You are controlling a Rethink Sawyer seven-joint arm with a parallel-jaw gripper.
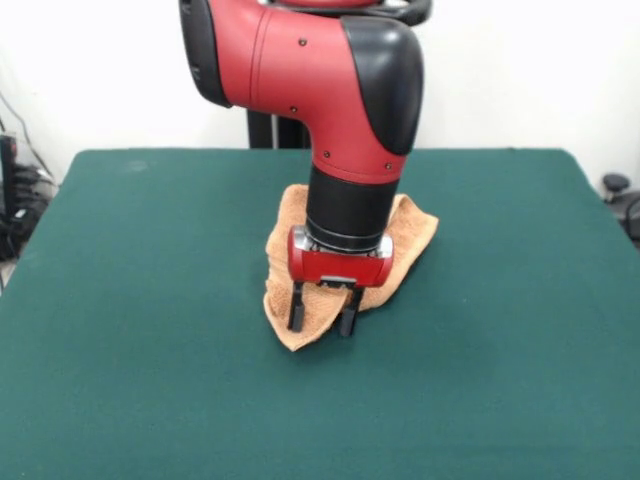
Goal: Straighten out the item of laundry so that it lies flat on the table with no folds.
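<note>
One towel (300, 322), orange-tan and rumpled, lies near the middle of the frame on the green table (120, 330), and I hang right over it. My arm (330, 90) comes down from the top of the frame, red and black, and ends in my gripper (322, 308) just below the centre. My two dark fingers (297, 306) point straight down and stand apart, with a strip of cloth showing in the gap between them. Their tips reach down onto the lower part of the towel, close to its bottom corner; whether they press into it or only touch the surface I cannot tell, and I have nothing clamped between them. The towel is bunched rather than flat: one lobe shows at the right of my wrist, another edge at the upper left, and a pointed corner sits lowest, toward the bottom of the frame. My wrist hides the cloth's middle.
</note>
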